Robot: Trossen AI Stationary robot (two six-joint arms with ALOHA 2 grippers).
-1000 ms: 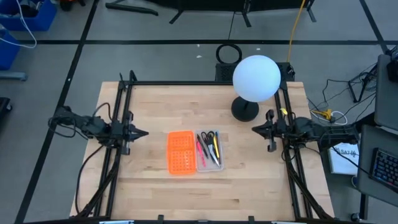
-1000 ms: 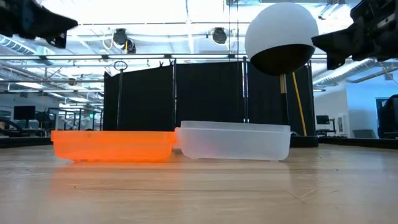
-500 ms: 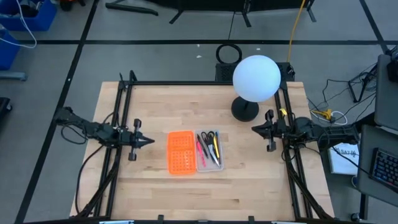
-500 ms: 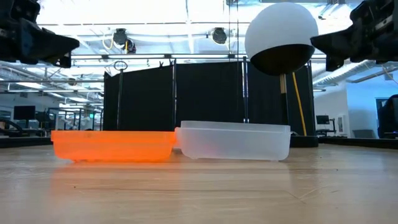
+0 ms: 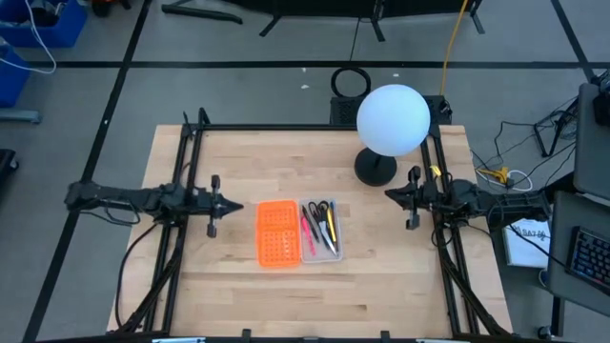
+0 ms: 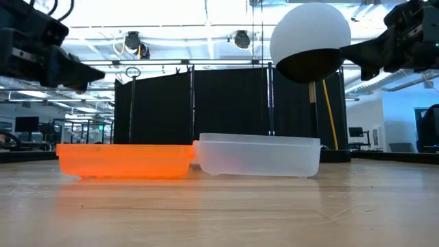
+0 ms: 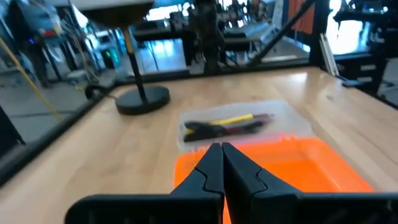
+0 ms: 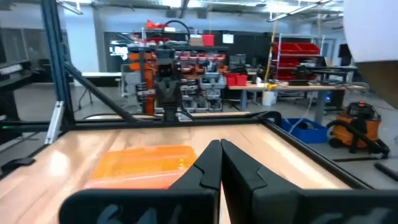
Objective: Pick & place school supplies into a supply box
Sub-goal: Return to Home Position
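The supply box (image 5: 296, 232) lies open in the middle of the table, its orange grid half (image 5: 277, 233) toward the left and its translucent tray (image 5: 322, 229) toward the right. Pens, a pencil and small scissors (image 5: 321, 226) lie inside the tray; the left wrist view shows them too (image 7: 227, 124). My left gripper (image 5: 238, 205) hovers shut to the left of the orange half, above the table. My right gripper (image 5: 388, 196) hovers shut at the right, beside the lamp base, away from the box. In the low view the box (image 6: 188, 158) rests flat on the wood.
A white globe lamp (image 5: 392, 119) on a black round base (image 5: 375, 169) stands at the far right of the table, close to my right gripper. Black frame rails (image 5: 186, 181) run along the table's left and right sides. Bare wood lies near the front edge.
My left gripper has sunk and swung from pointing at the far side of the box's left toward the orange half, ending nearer the box and more level. Its fingers stay shut. The box and its contents have not moved.
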